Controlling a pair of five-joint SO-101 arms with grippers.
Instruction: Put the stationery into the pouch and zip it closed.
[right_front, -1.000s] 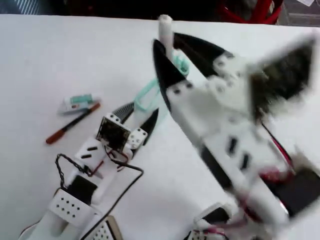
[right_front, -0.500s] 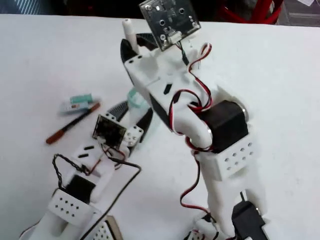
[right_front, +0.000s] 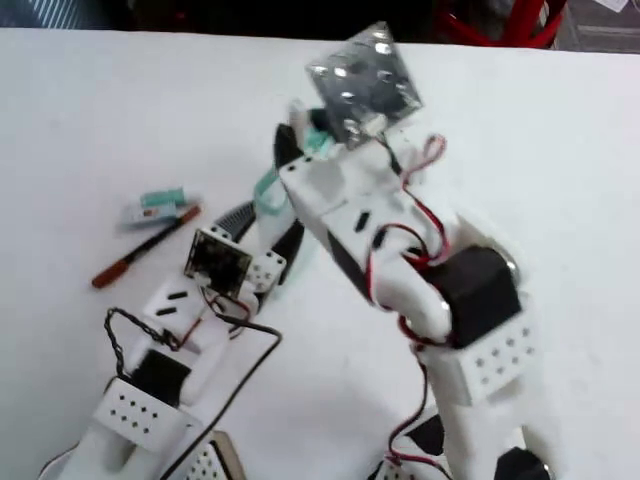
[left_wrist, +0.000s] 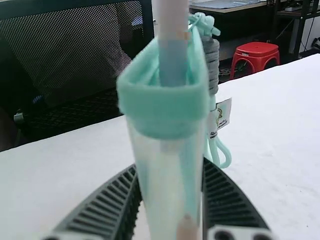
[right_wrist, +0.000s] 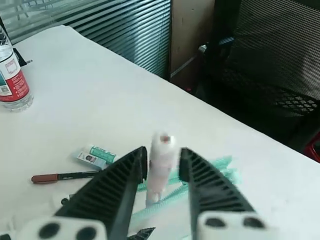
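Between right fingers (right_wrist: 122, 177), white stick (right_wrist: 161, 155) (in pouch (left_wrist: 165, 107))

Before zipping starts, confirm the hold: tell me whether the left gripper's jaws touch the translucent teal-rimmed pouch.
Touching. In the left wrist view the left gripper has its jaws pressed against both sides of the translucent teal-rimmed pouch.

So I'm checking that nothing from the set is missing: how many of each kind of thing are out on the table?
Pouch: 1
White stick: 1
Pen: 1
Small teal-and-white packet: 1
Bottle: 1
Total: 5
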